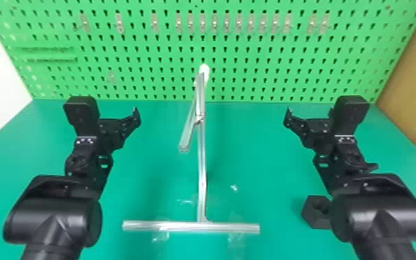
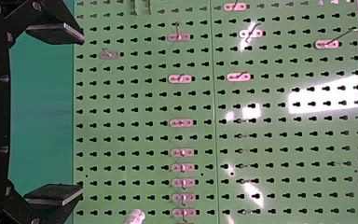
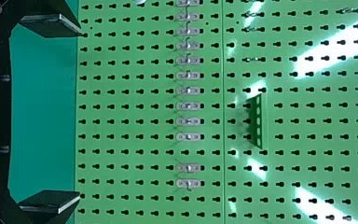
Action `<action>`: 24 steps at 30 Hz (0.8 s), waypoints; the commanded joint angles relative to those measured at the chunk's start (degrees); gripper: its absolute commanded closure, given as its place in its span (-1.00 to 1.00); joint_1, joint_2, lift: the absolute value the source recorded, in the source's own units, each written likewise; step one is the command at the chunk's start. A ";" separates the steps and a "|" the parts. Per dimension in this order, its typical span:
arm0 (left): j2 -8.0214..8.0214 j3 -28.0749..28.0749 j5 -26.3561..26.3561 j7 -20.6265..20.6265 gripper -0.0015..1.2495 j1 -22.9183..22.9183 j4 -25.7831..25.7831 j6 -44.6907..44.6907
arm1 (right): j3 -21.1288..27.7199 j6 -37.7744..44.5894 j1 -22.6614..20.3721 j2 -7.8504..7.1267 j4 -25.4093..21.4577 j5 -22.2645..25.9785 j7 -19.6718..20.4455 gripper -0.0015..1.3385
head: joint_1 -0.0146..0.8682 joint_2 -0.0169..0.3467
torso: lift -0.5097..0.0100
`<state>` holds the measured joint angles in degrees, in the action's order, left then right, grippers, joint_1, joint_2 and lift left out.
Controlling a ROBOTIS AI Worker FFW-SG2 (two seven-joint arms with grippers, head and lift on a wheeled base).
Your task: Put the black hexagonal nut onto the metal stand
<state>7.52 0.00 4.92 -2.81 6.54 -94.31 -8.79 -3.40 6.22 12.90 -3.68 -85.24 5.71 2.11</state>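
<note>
Head view: black hexagonal nut (image 1: 311, 218) sits on the surface (image 1: 252, 166), nearer my base than my right end effector (image 1: 310, 117), partly hidden by the right arm (image 1: 385, 214). Right's closer; open, empty. Left end effector (image 2: 82, 114) likewise. Pull right back, then down.

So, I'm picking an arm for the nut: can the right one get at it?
Probably yes: the right gripper is open and empty, and nothing seems to block the black hexagonal nut. The nut lies nearer the robot, though, so the gripper would likely have to draw back first.
</note>
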 commanded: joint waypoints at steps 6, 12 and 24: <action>0.04 0.00 0.00 0.00 -0.76 0.05 0.00 0.00 | -0.21 0.11 0.11 -0.10 -0.01 0.00 0.00 -0.88 | 0.60 -0.46 | 0.96; 0.04 0.00 0.00 0.00 -0.76 0.05 0.00 0.00 | -0.21 0.11 0.11 -0.19 -0.01 0.00 0.00 -0.88 | 0.60 -0.46 | 0.96; 0.04 0.00 -0.09 0.00 -0.76 0.14 0.00 0.00 | -0.21 0.37 0.11 -0.19 -0.01 0.00 0.00 -0.88 | 0.60 -0.46 | 0.96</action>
<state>7.53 0.00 4.90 -2.81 6.67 -94.31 -8.81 -3.68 6.38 13.01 -3.87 -85.25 5.71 2.11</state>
